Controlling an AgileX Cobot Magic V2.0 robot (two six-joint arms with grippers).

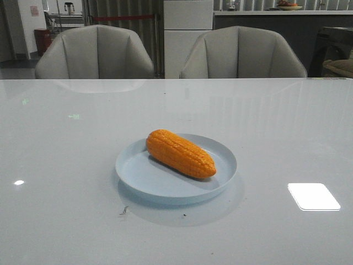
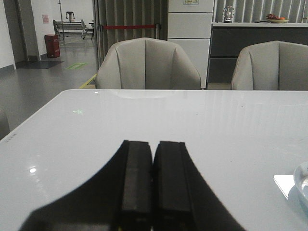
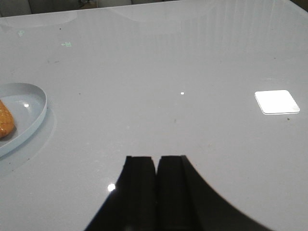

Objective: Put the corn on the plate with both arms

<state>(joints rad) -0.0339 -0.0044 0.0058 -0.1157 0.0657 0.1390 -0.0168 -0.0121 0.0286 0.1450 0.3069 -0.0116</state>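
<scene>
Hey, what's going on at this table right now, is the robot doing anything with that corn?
Nothing is being handled at this moment. The corn lies on its side inside the plate, which sits on the white table. The left gripper and the right gripper are both shut with nothing between the fingers, and each hangs over bare table off to the side of the plate. Judging by how things lie, the corn is already placed.

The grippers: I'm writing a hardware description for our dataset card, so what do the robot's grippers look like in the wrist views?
Only the fingers show. The left gripper has two matte black, flat-faced rectangular fingers, flaring into a dark base towards the wrist. The right gripper looks the same: two black, blocky, angular fingers. No cables, markings or labels are visible on either, and the arms themselves are out of view, also in the front view.
</scene>
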